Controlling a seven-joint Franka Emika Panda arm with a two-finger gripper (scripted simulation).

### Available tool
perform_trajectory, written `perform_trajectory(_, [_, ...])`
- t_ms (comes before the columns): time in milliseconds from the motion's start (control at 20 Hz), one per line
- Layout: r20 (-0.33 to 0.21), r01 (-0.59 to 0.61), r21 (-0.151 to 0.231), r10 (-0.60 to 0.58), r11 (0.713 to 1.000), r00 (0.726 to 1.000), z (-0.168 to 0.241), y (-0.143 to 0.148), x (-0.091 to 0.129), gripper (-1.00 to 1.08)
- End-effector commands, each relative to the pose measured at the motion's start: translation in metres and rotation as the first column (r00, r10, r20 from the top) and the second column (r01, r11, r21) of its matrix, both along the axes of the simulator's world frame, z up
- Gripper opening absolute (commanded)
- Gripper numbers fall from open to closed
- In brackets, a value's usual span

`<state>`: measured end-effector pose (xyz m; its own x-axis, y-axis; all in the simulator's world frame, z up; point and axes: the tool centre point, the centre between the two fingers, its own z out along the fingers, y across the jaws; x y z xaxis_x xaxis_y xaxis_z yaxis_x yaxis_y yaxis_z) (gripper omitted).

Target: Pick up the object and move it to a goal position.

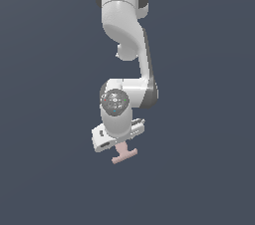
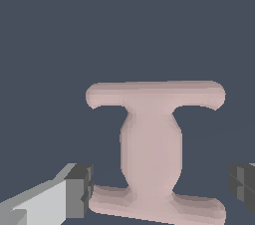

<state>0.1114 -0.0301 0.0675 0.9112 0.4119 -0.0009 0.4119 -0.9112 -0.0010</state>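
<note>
The object (image 2: 151, 144) is a pale pink flat piece shaped like a capital I, lying on the dark grey ground. In the wrist view my gripper (image 2: 159, 186) is open, with one dark fingertip (image 2: 79, 189) on each side of the object's nearer crossbar, close to its ends. I cannot tell whether the pads touch it. In the exterior view the object (image 1: 124, 154) sticks out from under the white gripper hand (image 1: 117, 137), which hides its other half and the fingers.
The dark grey ground (image 1: 199, 169) is uniform all round, with nothing else on it. The white arm (image 1: 124, 30) rises above the gripper in the exterior view.
</note>
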Motion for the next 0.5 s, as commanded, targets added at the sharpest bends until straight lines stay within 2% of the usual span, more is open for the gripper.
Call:
perform_trajectory(0, [0.0, 0.0, 0.0, 0.0, 1.0, 1.0, 0.0, 0.0, 0.0, 1.0])
perform_trajectory(450, [0.001, -0.003, 0.0, 0.003, 1.0, 1.0, -0.038, 0.0, -0.001, 1.0])
